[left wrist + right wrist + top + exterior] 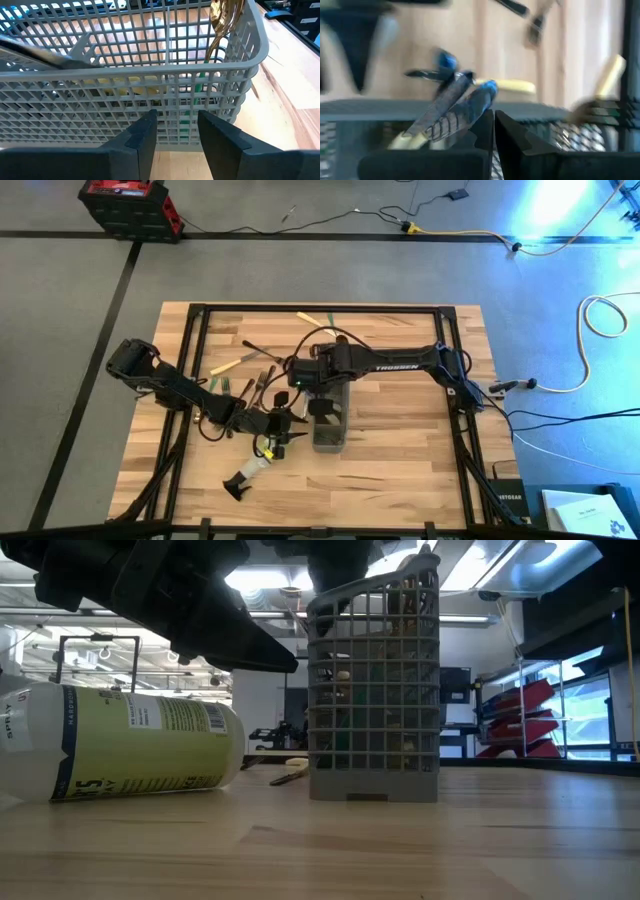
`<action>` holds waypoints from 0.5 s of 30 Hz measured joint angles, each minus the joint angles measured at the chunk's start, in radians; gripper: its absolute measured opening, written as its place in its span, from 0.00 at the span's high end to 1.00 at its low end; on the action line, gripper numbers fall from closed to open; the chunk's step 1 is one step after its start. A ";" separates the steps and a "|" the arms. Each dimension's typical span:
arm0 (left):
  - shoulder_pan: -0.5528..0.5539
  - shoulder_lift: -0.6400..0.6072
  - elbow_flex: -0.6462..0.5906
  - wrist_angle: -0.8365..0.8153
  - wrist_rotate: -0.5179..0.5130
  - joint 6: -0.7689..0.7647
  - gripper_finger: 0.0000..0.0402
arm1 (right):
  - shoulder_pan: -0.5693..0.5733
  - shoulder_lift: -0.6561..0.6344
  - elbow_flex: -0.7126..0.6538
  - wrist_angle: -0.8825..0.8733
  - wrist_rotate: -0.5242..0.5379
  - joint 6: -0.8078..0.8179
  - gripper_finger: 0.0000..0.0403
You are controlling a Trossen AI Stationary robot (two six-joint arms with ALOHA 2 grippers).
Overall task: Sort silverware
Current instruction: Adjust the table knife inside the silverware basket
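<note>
The grey mesh caddy [329, 423] stands upright on the table [375, 690]. It holds silverware: a gold piece [223, 20], a green handle [200, 85] and a cream handle [125, 85]. More silverware lies loose on the table's far left part: a cream-handled piece [226, 365], dark pieces [262, 383] and one at the far edge [312, 316]. My left gripper [175, 136] is open and low beside the caddy's left wall [283, 427], touching nothing. My right gripper [493, 131] is over the caddy's far end [303, 377], shut on nothing. My right gripper holds nothing between its two fingertips. The pieces near the fingers lean out of the caddy.
A clear spray bottle with a black nozzle lies on its side near the table's near edge [251, 473], close to the left gripper; it fills the left of the low view [120, 752]. A black frame [200, 311] borders the table. Bare wood lies right of the caddy.
</note>
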 joint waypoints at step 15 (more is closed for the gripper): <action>0.080 0.000 0.001 -0.098 -0.072 0.012 0.68 | 0.085 -0.045 0.137 -0.217 0.263 -0.009 1.00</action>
